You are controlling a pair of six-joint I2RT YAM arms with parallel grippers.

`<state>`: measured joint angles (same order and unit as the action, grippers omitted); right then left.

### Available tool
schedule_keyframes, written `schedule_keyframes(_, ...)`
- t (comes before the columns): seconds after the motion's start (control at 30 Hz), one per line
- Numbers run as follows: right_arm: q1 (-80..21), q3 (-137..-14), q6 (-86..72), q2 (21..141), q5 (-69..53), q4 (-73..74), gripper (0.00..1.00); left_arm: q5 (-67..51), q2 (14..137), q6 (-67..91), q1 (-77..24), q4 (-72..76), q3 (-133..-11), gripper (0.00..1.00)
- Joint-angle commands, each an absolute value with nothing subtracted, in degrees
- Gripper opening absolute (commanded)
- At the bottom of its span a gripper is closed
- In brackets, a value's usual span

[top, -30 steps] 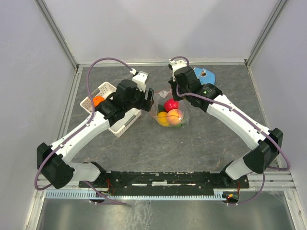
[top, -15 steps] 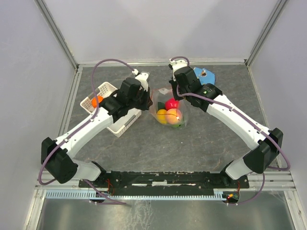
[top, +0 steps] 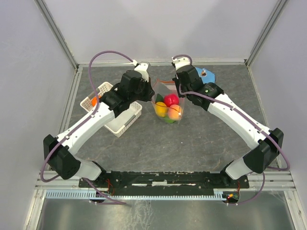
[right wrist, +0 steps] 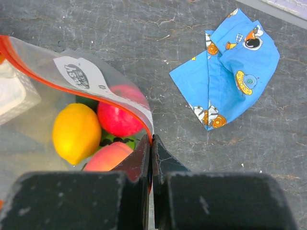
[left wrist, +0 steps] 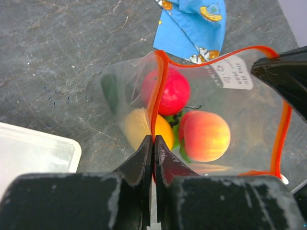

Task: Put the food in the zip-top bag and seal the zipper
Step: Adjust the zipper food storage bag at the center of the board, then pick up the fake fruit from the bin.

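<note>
Both my grippers are on the bag right now. My left gripper [left wrist: 153, 143] is clamped tight on the zipper [left wrist: 159, 86], the red-orange strip, pinching it at the left side of the bag's mouth. My right gripper [right wrist: 150, 141] is clenched on the same strip at the right side, right where it runs into my fingertips.

The zip-top bag [top: 167, 104] hangs between the 2 grippers over the far middle of the table [top: 192, 143]. I can't tell if its bottom touches the surface. The mouth isn't sealed: in my left wrist view the strip makes a wide loop, gaping open. The white label [left wrist: 233, 74] sits just under the strip on the far wall.

Inside I count 5 pieces: a red-pink fruit [left wrist: 171, 92], a yellow-orange fruit [right wrist: 76, 133], a peach-coloured fruit [left wrist: 205, 135], a dark green one and a brighter green one [right wrist: 111, 140] mostly buried under the others. They're all touching each other at the bottom of the bag.

1 orange fruit [top: 95, 100] sits in the white lattice basket [top: 123, 123], left of the bag and partly under my left arm. The blue cloth [right wrist: 230, 76] lies flat on the table, far and right of the bag, not touching it.
</note>
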<state>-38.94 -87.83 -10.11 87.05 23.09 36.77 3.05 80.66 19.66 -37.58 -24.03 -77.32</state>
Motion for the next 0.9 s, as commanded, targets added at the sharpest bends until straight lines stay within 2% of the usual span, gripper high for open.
schedule_keyframes(0.0, -38.7, -88.4, -10.0, 85.2, 23.3, 32.8, 0.05, 7.1, 80.5, 21.4, -37.4, -21.9, -79.5, 0.13)
schedule_keyframes(0.2, -38.6, -88.3, -10.6, 85.3, 22.1, 31.9, 0.05, 9.3, 77.5, 21.4, -35.9, -21.1, -78.1, 0.47)
schedule_keyframes(0.37, -38.6, -87.9, -10.7, 85.4, 21.4, 31.7, 0.05, 9.8, 75.4, 21.6, -32.6, -23.5, -78.1, 0.64)
schedule_keyframes(0.53, -38.6, -87.9, -11.1, 85.7, 20.6, 31.6, 0.05, 10.0, 73.0, 21.6, -28.1, -25.2, -76.8, 0.76)
schedule_keyframes(0.87, -38.6, -86.8, -12.1, 86.0, 19.1, 31.5, 0.05, 13.7, 74.5, 18.7, -10.3, -30.0, -69.3, 0.86)
